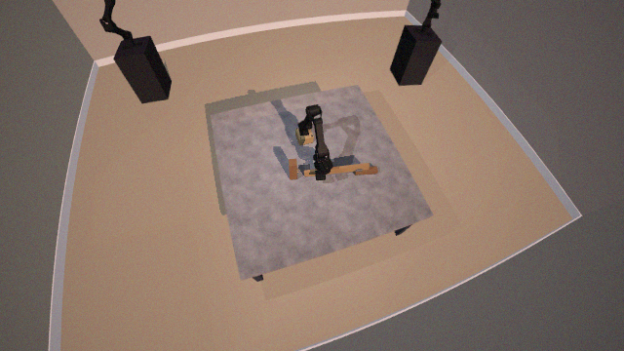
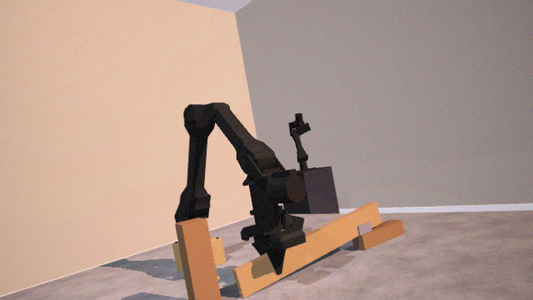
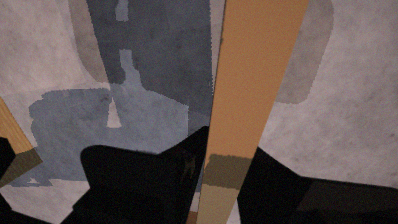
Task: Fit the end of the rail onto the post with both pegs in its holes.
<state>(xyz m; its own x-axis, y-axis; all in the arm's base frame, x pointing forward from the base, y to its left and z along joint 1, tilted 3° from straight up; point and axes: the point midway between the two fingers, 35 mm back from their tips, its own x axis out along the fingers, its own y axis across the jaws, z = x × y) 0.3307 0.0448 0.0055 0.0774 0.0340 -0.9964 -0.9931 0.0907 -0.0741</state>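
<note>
Clamping the long orange wooden rail [image 1: 351,169] [image 2: 325,242] [image 3: 255,75], lower right of the exterior view, in the black parallel-jaw gripper [image 1: 320,176] [image 2: 278,270] [image 3: 219,133]; ideally raising it level before easing towards the short brown wooden post [image 1: 292,169] [image 2: 200,258] [image 3: 191,218], lower left.

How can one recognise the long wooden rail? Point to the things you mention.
On the grey mottled table [image 1: 273,234], look beneath the black robot arm. The long orange-brown wooden rail [image 1: 348,169] [image 2: 325,242] [image 3: 255,75] slopes there; unlike the short upright wooden post [image 1: 292,169] [image 2: 197,258], it leans lengthwise.
</note>
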